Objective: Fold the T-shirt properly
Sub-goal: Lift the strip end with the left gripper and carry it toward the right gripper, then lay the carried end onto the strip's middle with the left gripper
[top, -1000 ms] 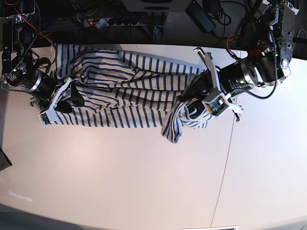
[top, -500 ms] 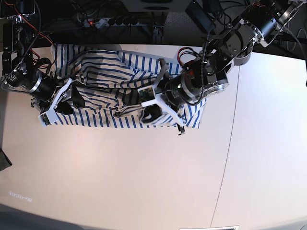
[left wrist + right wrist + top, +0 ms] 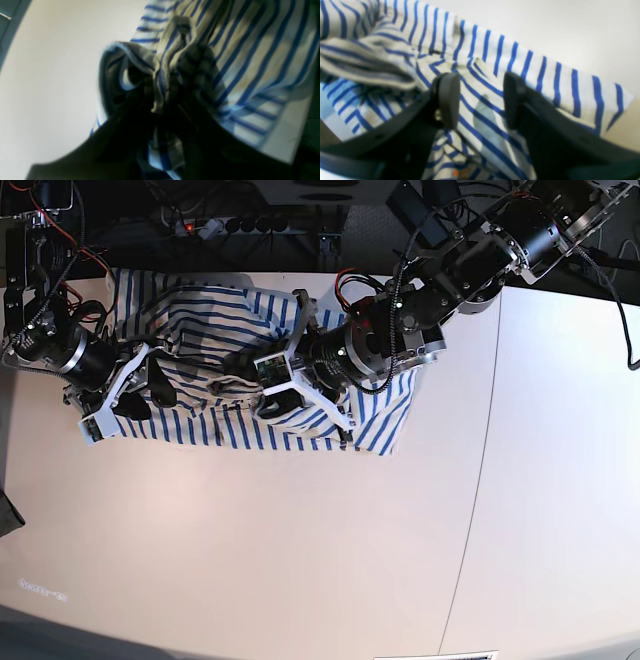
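The T-shirt [image 3: 200, 320], cream with blue stripes, lies bunched at the table's back left. My left gripper [image 3: 258, 385] reaches across it from the right. In the left wrist view the left gripper [image 3: 162, 107] is shut on a gathered fold of the T-shirt [image 3: 250, 62], with its fingers dark and mostly hidden in cloth. My right gripper [image 3: 125, 395] rests at the shirt's left end. In the right wrist view the right gripper [image 3: 480, 100] is open, its fingers [image 3: 447, 100] spread over the flat striped T-shirt [image 3: 545, 75].
A power strip [image 3: 235, 225] and cables lie along the dark back edge behind the table. A seam [image 3: 480, 460] runs down the white table [image 3: 300, 560] to the right of the shirt.
My left arm has carried the shirt's right end leftward over the rest of the shirt, so the cloth is doubled and shorter. The right arm has stayed in place.
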Controlling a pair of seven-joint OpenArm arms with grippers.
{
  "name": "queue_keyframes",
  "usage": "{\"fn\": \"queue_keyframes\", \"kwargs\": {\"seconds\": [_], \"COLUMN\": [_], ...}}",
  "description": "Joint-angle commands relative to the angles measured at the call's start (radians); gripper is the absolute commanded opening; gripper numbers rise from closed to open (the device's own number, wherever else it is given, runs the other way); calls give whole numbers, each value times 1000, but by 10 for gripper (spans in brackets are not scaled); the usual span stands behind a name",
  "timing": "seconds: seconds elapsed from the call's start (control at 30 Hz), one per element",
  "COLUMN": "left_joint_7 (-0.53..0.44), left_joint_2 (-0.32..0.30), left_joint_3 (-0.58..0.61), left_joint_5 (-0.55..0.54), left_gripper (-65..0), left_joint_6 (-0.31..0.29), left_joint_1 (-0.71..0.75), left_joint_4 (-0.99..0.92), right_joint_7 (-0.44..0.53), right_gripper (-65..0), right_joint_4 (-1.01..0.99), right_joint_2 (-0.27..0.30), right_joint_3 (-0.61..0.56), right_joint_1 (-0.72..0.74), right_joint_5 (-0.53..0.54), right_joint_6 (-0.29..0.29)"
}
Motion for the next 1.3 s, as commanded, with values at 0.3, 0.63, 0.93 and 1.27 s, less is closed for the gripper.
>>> {"fn": "queue_keyframes", "kwargs": {"seconds": [0.3,0.63,0.93,1.27], "left_joint_7": [35,47,24,-45], "left_joint_2": [114,154,129,220], "left_joint_3": [-3,-142,-289,-289], "left_joint_5": [-158,5,-90,-156], "left_gripper": [-304,-470,-650,-650], "left_joint_6": [23,165,174,117], "left_joint_1": [-13,-18,63,184], "left_joint_4": [21,83,-24,-51], "right_joint_7": [37,37,40,40], "right_gripper": [-366,-366,-366,-366], "right_joint_4": [16,16,16,16], "right_joint_2": [17,17,17,16], "right_joint_3": [11,11,11,11], "right_joint_1": [13,13,13,12], "right_joint_5": [13,13,16,17], "right_joint_6": [60,60,60,60]}}
